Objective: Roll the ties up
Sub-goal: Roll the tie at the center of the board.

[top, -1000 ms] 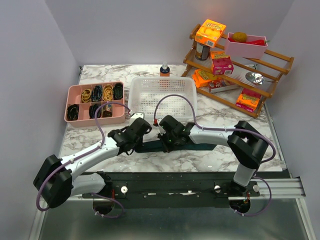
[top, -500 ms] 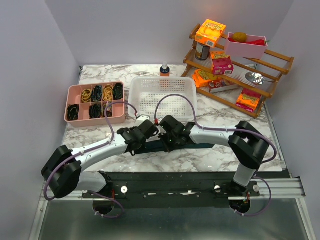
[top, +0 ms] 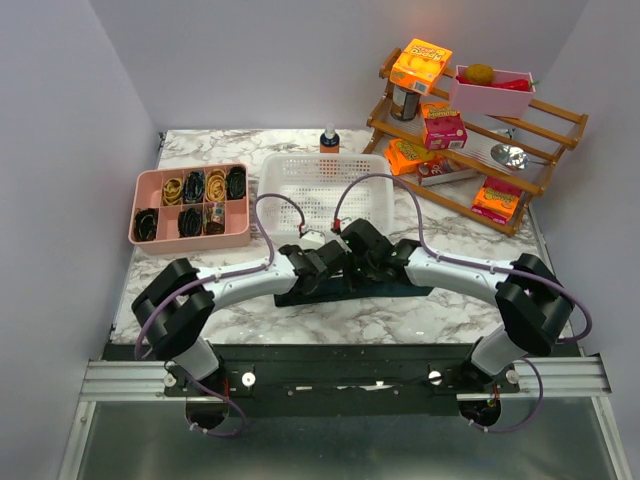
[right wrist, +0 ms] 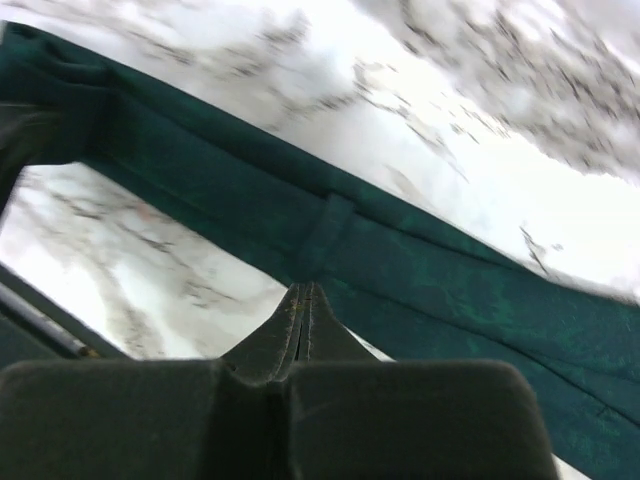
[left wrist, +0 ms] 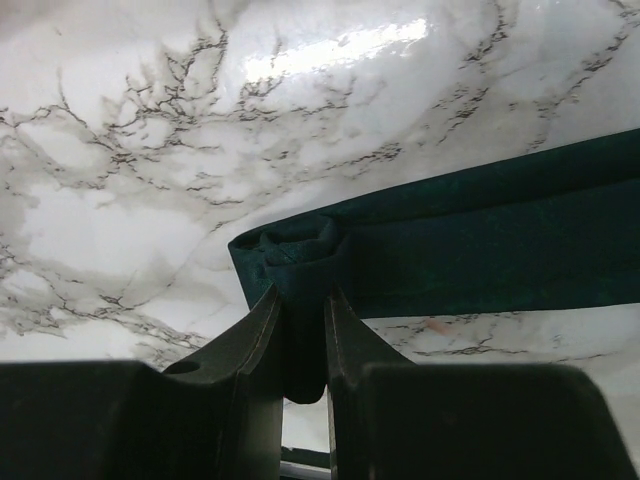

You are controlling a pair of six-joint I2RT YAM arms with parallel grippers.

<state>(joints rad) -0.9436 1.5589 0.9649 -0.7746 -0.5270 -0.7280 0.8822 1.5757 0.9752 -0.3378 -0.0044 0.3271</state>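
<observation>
Marble table (top: 470, 235) has the teal tie (top: 345, 293) lying flat along its near middle, looks soft, light and floppy, so the left gripper (left wrist: 300, 300) pinching its curled narrow end seems right, with the right gripper (right wrist: 302, 292) clenched empty at its near edge.

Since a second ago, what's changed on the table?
Both arms swung right. The left end effector, pinching the folded end of the tie, travelled right toward the middle. The shut right end effector shifted slightly right. The basket, tray and rack stayed put.
</observation>
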